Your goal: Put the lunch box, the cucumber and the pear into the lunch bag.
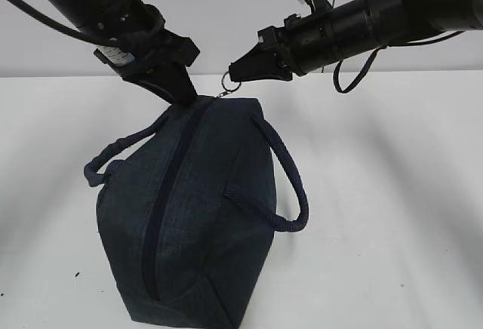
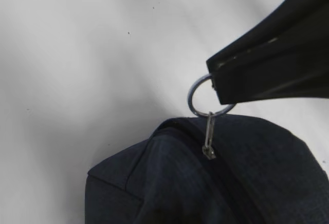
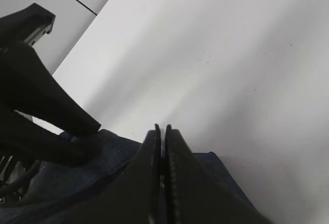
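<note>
Right gripper [image 1: 235, 73] pinches the ring pull [image 2: 203, 96] at the bag's [image 1: 196, 216] twelve o'clock end. Left gripper [image 1: 181, 93] presses there; its jaws are nearly shut, but whether they are still moving is indiscernible. Contents hidden.

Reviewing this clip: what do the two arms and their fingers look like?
Both arms are matte black. The right arm is a ribbed cylinder tapering to flat wedge-shaped fingers, with a thin black cable looping beneath. The left gripper is blocky and angular, trailing black cables and bearing a small white label.
</note>
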